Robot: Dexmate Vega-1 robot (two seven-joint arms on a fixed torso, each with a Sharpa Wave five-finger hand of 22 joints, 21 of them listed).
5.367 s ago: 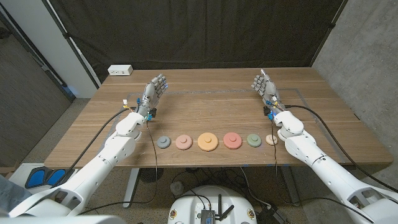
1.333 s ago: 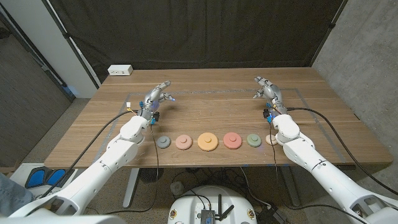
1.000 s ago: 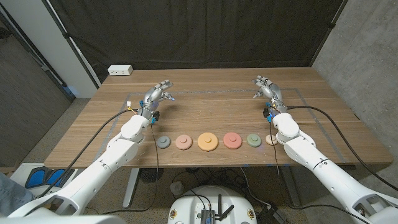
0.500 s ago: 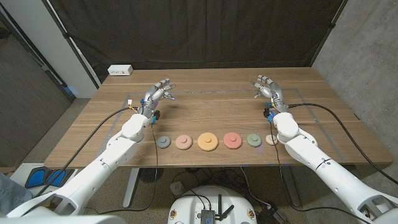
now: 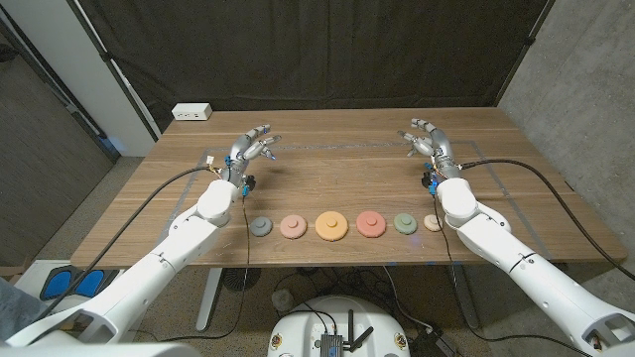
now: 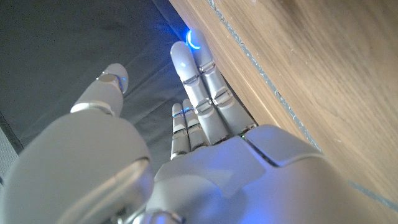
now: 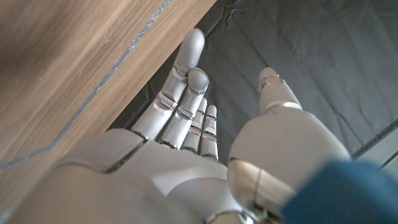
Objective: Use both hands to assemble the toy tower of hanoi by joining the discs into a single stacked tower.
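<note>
near the bench's (image 5: 327,178) front edge six discs (image 5: 331,226) lie in a row, the cream one (image 5: 433,223) partly hidden behind the right arm, both robot hands (image 5: 250,149) (image 5: 430,142) released.

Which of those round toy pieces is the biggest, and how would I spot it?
Look along the near edge of the wooden table, where six round discs lie in a row. The biggest is the yellow disc, near the middle of that row, between two pink discs. It is the widest piece and the only yellow one.
</note>
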